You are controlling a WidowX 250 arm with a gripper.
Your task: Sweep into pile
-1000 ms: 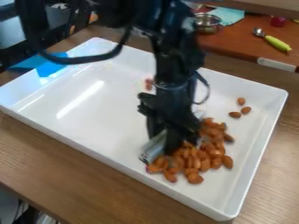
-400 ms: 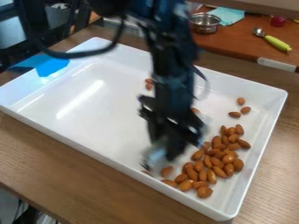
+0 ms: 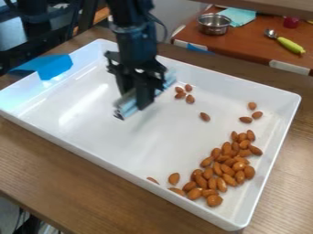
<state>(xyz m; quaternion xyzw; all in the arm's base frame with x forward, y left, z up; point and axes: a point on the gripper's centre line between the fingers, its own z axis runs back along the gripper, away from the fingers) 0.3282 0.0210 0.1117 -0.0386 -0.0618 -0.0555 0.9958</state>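
Note:
The gripper [image 3: 137, 98] hangs over the upper middle-left of the white tray [image 3: 79, 138], shut on a pale, flat sweeping tool [image 3: 127, 106] that extends out on both sides of it. Most of the almonds [image 3: 227, 168] form a heap in the tray's near right part. Several loose almonds [image 3: 190, 98] lie just right of the tool, and a single almond [image 3: 205, 117] sits farther right. Near the right wall are three more almonds [image 3: 245, 119]. By the front wall an almond [image 3: 174, 178] lies left of the heap.
Walls rise around the tray, with blue tape [image 3: 55, 67] over its left rim. Behind, on a reddish-brown table [image 3: 245, 45], are a metal pot [image 3: 214, 24] and a green-handled utensil [image 3: 290, 45].
The gripper has moved up and left with the tool, away from the heap. The heap first shifted toward the near right, then stayed put, and the almonds behind the arm came into view.

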